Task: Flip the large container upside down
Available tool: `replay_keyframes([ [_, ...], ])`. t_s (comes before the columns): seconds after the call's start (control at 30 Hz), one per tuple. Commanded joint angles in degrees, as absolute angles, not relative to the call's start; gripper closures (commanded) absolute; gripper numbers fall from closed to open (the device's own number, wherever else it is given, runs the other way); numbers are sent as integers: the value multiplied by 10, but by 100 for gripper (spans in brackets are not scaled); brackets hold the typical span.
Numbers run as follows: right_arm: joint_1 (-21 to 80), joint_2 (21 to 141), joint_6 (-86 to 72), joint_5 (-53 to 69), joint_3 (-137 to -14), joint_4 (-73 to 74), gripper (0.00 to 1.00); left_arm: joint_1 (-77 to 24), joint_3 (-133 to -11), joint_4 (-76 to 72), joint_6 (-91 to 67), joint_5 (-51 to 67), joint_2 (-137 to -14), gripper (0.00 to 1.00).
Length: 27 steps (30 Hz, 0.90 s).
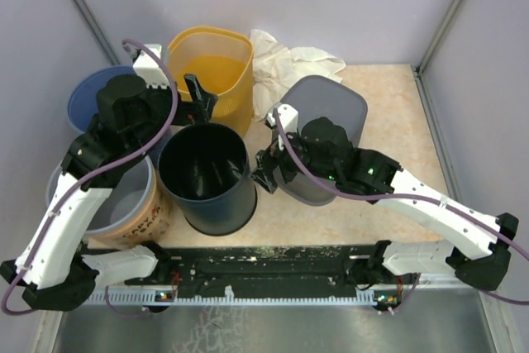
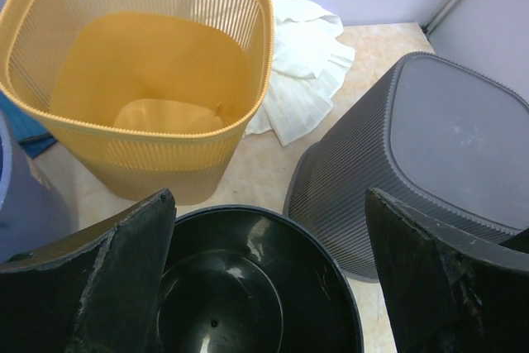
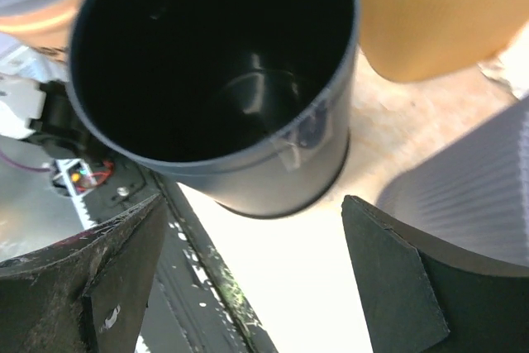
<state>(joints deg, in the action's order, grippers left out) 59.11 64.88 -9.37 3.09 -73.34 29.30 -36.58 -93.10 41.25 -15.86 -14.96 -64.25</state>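
A grey ribbed bin (image 1: 331, 113) stands upside down at centre right; it also shows in the left wrist view (image 2: 430, 138) and the right wrist view (image 3: 471, 196). A black round bucket (image 1: 205, 173) stands upright in the middle, its mouth up (image 2: 248, 287) (image 3: 215, 80). A yellow mesh basket (image 1: 211, 68) stands upright behind it (image 2: 149, 72). My left gripper (image 1: 200, 97) is open and empty above the black bucket's far rim (image 2: 269, 279). My right gripper (image 1: 266, 173) is open and empty, between the black bucket and the grey bin (image 3: 256, 279).
A blue bucket (image 1: 95, 97) and a grey bucket with a tan label (image 1: 124, 204) stand at the left under my left arm. A white cloth (image 1: 289, 64) lies at the back. A black rail (image 1: 264, 274) runs along the front edge. Walls close in on both sides.
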Motion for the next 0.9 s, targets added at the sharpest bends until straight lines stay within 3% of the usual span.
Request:
replay_keyframes([
  [0.0, 589, 635, -90, -71, -726, 287, 14, -362, -925, 430, -171, -175, -635, 0],
  [0.17, 540, 677, -98, -189, -722, 286, 13, -362, -892, 398, -175, -138, -621, 0],
  [0.37, 333, 696, -124, -252, -705, 245, 12, -362, -870, 387, -178, -88, -609, 0],
  [0.5, 282, 732, -152, -309, -750, 270, 12, -362, -843, 378, -178, -68, -599, 0],
  [0.87, 292, 715, -178, -165, -688, 200, 14, -362, -824, 352, -144, -7, -595, 0],
])
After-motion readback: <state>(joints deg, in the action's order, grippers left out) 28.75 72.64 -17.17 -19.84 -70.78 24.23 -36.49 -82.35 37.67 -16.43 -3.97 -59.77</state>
